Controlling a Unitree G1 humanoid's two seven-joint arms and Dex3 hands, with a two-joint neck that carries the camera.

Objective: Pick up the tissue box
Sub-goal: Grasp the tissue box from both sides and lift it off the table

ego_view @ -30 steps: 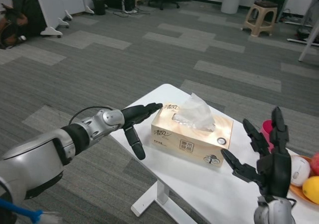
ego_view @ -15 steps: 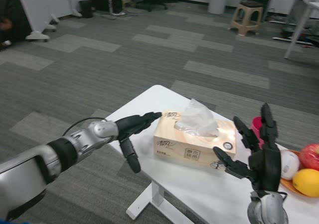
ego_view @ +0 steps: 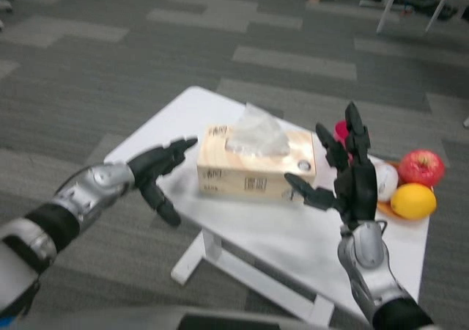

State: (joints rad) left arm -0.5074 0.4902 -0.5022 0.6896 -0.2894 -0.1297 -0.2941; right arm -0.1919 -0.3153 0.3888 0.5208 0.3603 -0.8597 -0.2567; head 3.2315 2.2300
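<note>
The tan tissue box, with a white tissue sticking out of its top, lies on the white table. My left hand hovers open just left of the box, fingertips near its left end and not touching. On the other side, my right hand stands upright with fingers spread, close to the box's right end; its thumb nearly meets the box's front corner. Neither hand holds anything.
Behind my right hand a red apple, a yellow fruit, a white round object and a pink thing sit together near the table's right edge. Grey carpet floor lies beyond the table's left and far edges.
The camera has dipped down and turned, so the whole scene shifted. The right hand has drawn closer to the box and risen beside its right end.
</note>
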